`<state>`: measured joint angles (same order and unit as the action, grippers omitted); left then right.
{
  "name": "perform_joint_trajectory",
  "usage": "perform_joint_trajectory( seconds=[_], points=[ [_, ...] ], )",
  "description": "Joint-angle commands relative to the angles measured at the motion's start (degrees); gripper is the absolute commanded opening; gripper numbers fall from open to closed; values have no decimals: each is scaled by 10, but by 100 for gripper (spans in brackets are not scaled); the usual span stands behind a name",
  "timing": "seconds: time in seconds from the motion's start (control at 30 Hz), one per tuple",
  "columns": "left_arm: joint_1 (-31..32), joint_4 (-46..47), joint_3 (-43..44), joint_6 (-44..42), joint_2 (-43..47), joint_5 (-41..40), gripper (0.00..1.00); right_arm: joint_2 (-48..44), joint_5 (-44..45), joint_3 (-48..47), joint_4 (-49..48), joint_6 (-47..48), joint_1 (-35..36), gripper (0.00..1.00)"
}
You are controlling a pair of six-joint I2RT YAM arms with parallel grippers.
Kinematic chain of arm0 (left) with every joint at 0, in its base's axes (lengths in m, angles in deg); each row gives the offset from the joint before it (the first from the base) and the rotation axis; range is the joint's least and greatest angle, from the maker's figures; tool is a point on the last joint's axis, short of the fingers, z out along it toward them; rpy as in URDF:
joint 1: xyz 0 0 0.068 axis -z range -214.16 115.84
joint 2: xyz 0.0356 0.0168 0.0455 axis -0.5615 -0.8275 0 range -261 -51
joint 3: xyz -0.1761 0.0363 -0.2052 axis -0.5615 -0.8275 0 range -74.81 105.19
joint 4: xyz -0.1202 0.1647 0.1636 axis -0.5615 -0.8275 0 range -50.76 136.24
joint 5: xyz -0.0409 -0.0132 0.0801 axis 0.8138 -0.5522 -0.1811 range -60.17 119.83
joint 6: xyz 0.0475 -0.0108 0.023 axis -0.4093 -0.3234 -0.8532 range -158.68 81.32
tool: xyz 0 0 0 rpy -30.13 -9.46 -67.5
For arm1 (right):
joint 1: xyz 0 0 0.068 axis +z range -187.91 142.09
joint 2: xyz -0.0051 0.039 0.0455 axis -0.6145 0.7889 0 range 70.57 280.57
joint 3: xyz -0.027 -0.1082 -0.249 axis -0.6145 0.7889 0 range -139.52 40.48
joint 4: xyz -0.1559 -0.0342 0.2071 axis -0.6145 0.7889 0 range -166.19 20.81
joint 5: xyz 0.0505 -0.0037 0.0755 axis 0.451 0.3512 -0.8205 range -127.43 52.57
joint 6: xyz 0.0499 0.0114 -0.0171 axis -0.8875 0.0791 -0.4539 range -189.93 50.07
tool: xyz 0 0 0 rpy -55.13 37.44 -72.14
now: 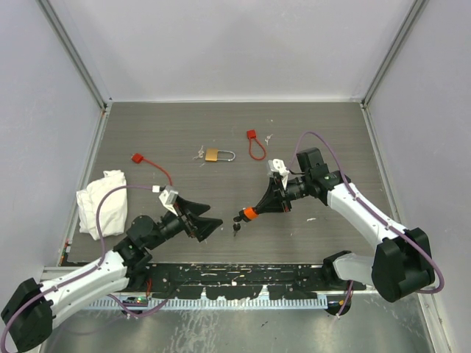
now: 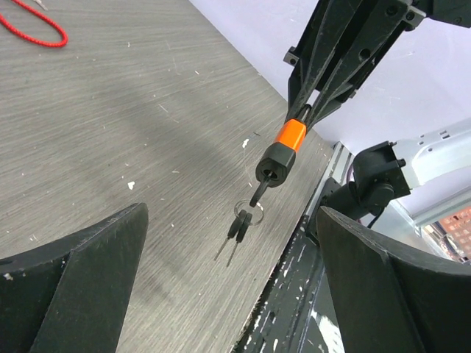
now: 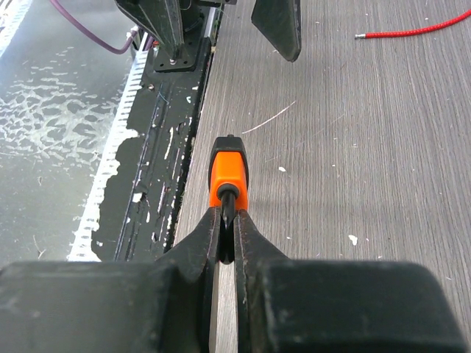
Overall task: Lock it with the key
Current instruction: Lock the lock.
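My right gripper [image 1: 259,208] [image 3: 227,215] is shut on the thin dark shackle of an orange-and-black padlock [image 1: 246,215] [image 2: 283,147] [image 3: 229,173], which it holds tilted down above the table. The key [image 1: 236,228] [image 2: 238,228] is a small bunch with dark heads and thin blades. It hangs on a ring from a dark piece at the padlock's tip, and the padlock hides it in the right wrist view. My left gripper [image 1: 214,216] [image 2: 231,213] stands wide open just left of the padlock, empty, its fingertips just short of the hanging keys. A brass padlock [image 1: 218,155] lies farther back.
A red cable loop [image 1: 255,147] lies right of the brass padlock, and another red cord [image 1: 151,165] [image 2: 33,26] [image 3: 412,29] lies to its left. A crumpled white cloth [image 1: 103,202] sits at the left edge. The black rail [image 1: 235,276] [image 3: 158,184] runs along the table's near edge.
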<state>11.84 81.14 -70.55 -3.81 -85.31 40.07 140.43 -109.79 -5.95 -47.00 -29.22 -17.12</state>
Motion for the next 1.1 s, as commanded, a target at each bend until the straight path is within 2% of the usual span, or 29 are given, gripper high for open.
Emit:
perform_joint_trajectory(
  seconds=[0.0, 0.67, 1.07],
  points=[
    [-2, 23, 7, 24, -13, -1, 98, -15, -37, -26, -6, 9, -2, 1],
    [-1, 53, 34, 71, -88, 31, 99, -13, -39, -25, -5, 9, -4, 1],
    [21, 34, 60, 56, -121, 22, 88, -11, -40, -25, -4, 9, -3, 1]
  ],
)
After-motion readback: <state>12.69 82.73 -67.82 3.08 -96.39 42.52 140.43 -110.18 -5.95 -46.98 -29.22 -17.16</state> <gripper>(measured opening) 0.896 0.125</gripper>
